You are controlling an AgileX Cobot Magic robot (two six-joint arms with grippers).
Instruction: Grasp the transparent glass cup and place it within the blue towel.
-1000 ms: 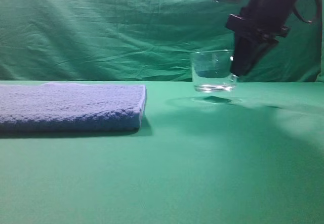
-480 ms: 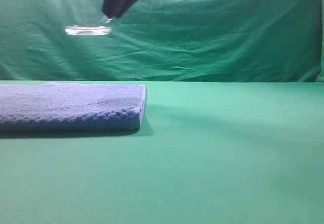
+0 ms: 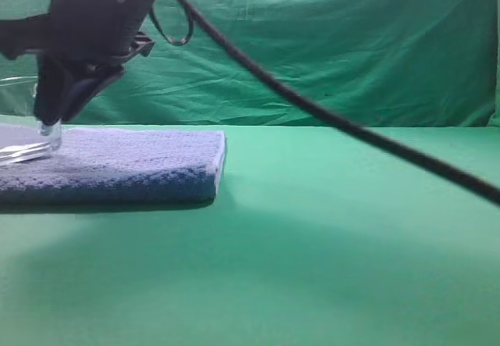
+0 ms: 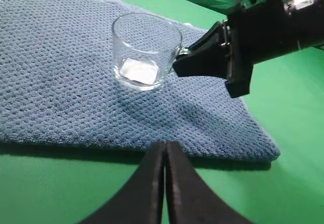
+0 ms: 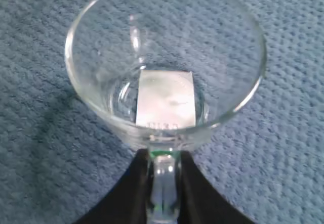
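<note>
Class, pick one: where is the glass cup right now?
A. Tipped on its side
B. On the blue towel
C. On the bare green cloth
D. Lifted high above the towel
B: the glass cup stands upright on the blue towel, its handle between the right hand's fingers.

Glass cup point(image 5: 164, 62) on blue towel point(image 5: 40, 173), handle between fingers point(image 5: 129, 193)

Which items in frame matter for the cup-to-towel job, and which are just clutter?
Job:
transparent glass cup, upright on the towel
blue towel
right gripper, jaws at the cup's handle

Just there:
left gripper, shut
green cloth
cable
</note>
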